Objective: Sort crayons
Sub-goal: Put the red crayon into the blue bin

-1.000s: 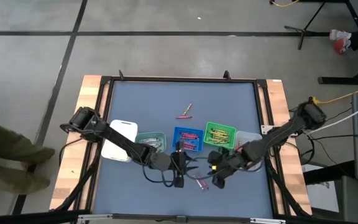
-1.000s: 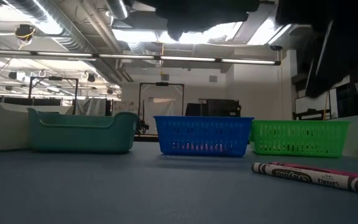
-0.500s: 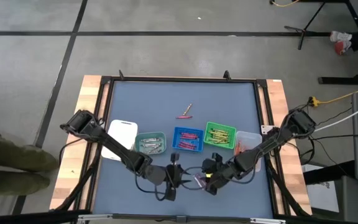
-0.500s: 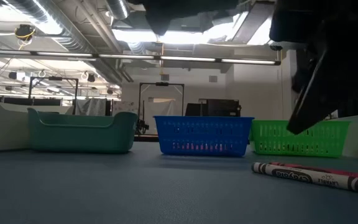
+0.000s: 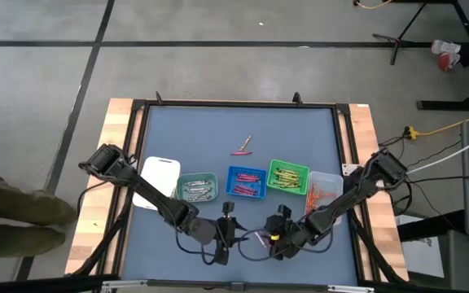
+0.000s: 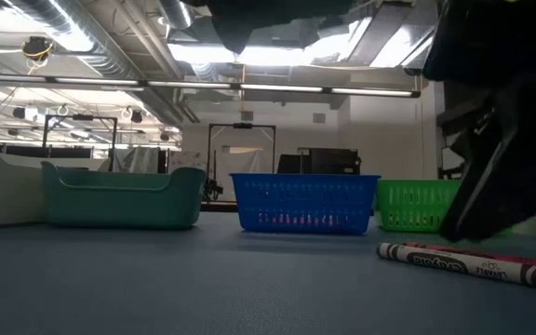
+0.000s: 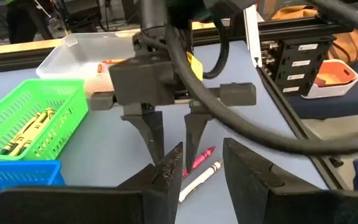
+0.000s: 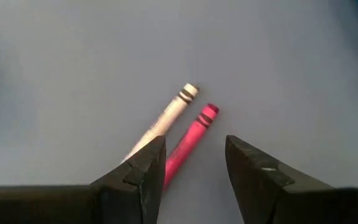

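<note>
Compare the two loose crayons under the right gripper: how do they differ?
The white crayon is pale; the pink crayon is bright magenta. The white one's tip reaches further from the right gripper than the pink one's. Both lie flat, side by side, roughly parallel, ahead of its open fingers.

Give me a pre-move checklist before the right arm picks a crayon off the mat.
1. Right tool open: ok, the jaws stand apart with nothing between them.
2. Right tool above the target: ok, the pink paper-wrapped crayon lies on the mat just ahead of its fingers.
3. Target free of neighbours: not ok, the white paper-wrapped crayon lies right beside it.
4. Left tool clear of the right one: not ok, it hovers close by, open and empty, facing the same pair.
5. Blue mesh tray reachable: ok, it sits just behind the pair.
</note>
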### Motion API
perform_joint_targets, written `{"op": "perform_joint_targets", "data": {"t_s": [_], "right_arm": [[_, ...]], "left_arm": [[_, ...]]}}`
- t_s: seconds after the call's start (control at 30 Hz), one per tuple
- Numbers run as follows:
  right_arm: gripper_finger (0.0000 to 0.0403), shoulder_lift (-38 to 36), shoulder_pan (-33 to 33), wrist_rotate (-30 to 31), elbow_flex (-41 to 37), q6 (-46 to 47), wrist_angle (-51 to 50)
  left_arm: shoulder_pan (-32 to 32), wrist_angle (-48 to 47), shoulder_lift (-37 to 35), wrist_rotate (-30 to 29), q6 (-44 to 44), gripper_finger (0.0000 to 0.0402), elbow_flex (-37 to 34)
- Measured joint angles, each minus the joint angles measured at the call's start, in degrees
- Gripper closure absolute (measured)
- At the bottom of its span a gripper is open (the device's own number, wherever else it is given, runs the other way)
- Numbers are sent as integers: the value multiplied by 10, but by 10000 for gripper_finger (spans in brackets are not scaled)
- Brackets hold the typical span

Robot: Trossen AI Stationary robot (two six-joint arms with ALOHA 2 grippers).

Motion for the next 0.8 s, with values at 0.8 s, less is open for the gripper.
{"op": "perform_joint_targets", "data": {"t_s": [0.8], "right_arm": [[239, 23, 0, 29, 1, -1, -36]], "left_arm": [[2, -9, 0, -3, 0, 301, 0]]}}
